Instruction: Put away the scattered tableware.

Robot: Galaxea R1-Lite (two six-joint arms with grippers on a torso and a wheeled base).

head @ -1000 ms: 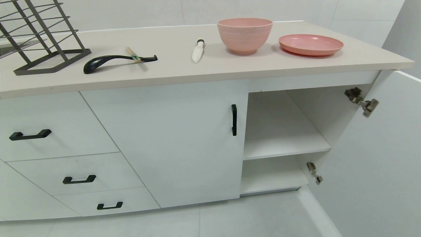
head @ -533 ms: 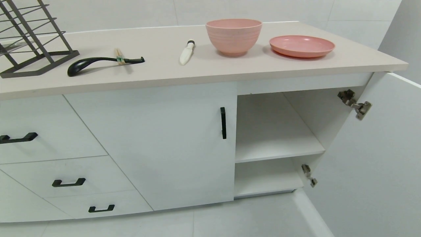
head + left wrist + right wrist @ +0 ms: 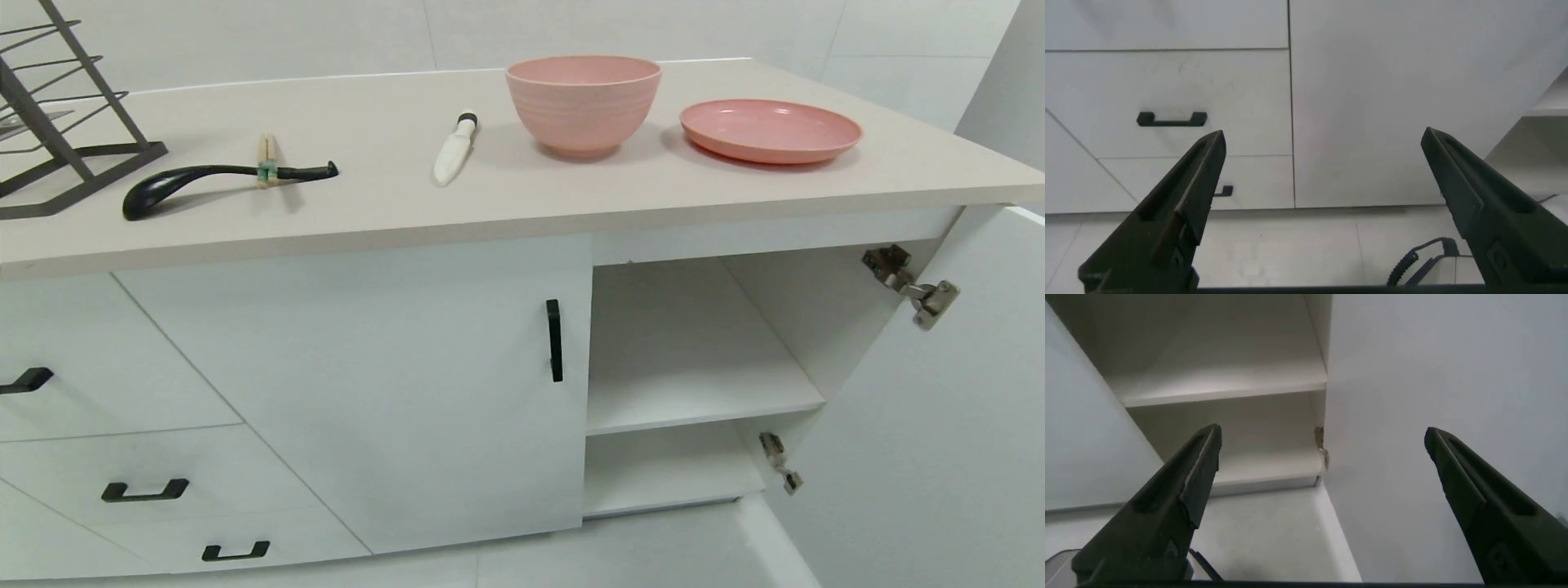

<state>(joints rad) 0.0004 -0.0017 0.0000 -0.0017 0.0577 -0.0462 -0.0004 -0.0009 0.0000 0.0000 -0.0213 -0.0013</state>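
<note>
Pale countertop [image 3: 392,208] runs across the upper half of the head view, with white wall tiles behind it. A dark wire rack [image 3: 49,131] stands at the upper left edge of the frame. To its right a black ladle [image 3: 204,175] lies flat, and short chopsticks [image 3: 266,151] lie crossed over its handle. Near the top centre lies a white knife [image 3: 453,150], black end pointing away. Just right of it a pink bowl [image 3: 583,102] stands upright, and a pink plate [image 3: 771,131] sits near the bowl but apart from it, toward the upper right. Below the counter, drawers [image 3: 106,457] with black pulls fill the lower left. A closed door [image 3: 367,392] with a vertical black handle [image 3: 555,340] takes the centre. At lower right the cupboard stands open, its door [image 3: 939,425] swung out on two hinges and a bare shelf [image 3: 694,392] inside. The left gripper [image 3: 1321,139] has its fingers spread wide around nothing, facing the drawers. The right gripper [image 3: 1323,433] is likewise spread wide with nothing between its fingers, facing the open cupboard.
</note>
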